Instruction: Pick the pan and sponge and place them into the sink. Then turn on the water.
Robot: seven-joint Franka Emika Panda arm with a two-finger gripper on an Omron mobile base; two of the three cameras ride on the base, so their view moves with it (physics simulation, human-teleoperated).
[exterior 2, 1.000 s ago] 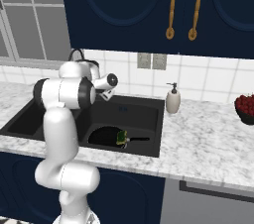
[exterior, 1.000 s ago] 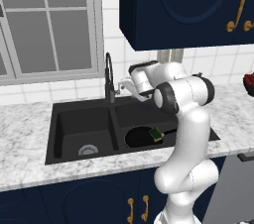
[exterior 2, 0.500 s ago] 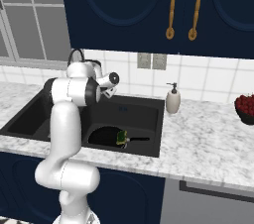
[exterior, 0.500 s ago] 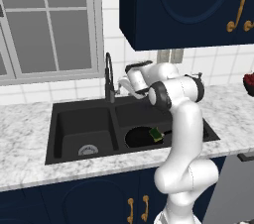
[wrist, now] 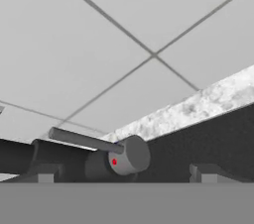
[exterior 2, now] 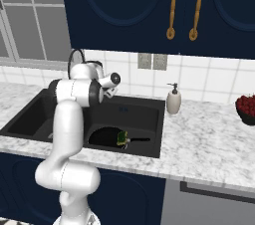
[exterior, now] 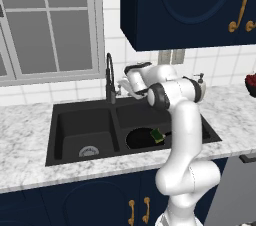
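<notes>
The black sink (exterior: 75, 125) holds the black pan (exterior: 140, 139) in its right basin, with the green and yellow sponge (exterior: 158, 135) lying in the pan. From the right base view the pan (exterior 2: 104, 137) and the sponge (exterior 2: 121, 138) sit near the basin's front wall. My gripper (exterior: 121, 88) is up at the foot of the black faucet (exterior: 109, 77), behind the sink. In the hand view my gripper (wrist: 124, 176) is open, and the faucet's thin lever (wrist: 84, 140) and its grey knob (wrist: 128, 156) with a red dot lie just beyond the fingertips (wrist: 45, 173). No water runs.
A beige soap dispenser (exterior 2: 173, 100) stands on the marble counter right of the sink, and a bowl of red fruit (exterior 2: 245, 107) sits at the far right. The tiled wall is close behind the faucet, a window left of it, dark blue cabinets overhead.
My hand has swung left and closer to the faucet's base over the last second. The pan and the sponge have stayed put in the right basin.
</notes>
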